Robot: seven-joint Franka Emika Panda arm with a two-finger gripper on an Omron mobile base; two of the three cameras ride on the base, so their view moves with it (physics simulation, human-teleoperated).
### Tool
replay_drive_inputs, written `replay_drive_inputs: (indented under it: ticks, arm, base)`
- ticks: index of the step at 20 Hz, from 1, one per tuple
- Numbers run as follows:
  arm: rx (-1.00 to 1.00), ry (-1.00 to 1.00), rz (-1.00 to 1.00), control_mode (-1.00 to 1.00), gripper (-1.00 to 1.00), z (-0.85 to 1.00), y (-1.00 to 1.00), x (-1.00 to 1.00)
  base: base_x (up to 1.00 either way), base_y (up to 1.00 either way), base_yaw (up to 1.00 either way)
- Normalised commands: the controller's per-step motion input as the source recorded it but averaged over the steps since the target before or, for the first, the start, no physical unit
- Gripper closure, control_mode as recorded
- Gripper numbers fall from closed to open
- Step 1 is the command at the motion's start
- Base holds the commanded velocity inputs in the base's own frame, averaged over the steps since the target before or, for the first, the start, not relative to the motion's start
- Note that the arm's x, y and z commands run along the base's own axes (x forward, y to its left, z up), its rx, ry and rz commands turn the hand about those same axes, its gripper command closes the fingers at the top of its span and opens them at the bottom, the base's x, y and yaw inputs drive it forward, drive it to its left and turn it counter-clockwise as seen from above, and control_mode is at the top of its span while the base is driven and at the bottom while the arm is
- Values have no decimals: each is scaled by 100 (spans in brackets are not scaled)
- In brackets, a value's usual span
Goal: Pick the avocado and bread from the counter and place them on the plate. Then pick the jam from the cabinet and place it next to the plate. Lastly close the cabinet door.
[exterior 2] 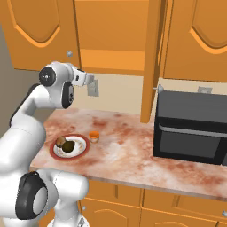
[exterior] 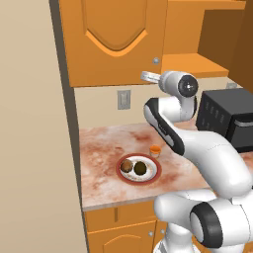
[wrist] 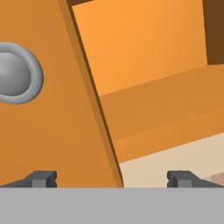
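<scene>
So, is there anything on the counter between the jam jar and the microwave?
No. In the right base view the counter is bare between the jam jar and the microwave.

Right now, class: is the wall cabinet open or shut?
Open. One cabinet door stands swung out edge-on, baring the shelf inside.

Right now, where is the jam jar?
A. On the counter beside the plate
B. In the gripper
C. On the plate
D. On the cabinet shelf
A: the jam stands on the counter just beside the plate, which holds the two round items.
</scene>
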Motion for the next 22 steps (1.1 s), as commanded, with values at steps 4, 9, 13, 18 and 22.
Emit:
replay_drive_inputs:
  ticks: [4, 9, 13, 18, 22]
  arm:
    - [0, -11, 8, -100, -100, -59, -23, 82]
    - [1, 4, -1, -100, -100, 2, -1, 66]
    - [4, 16, -16, -100, -100, 33, -8, 57]
    - [10, 41, -19, -100, -100, 97, -62, -97]
    - [11, 45, -19, -100, -100, 100, -72, -100]
  base:
    - [0, 0, 0]
    - [0, 0, 0]
    - [0, 0, 0]
    - [0, 0, 0]
    - [0, 0, 0]
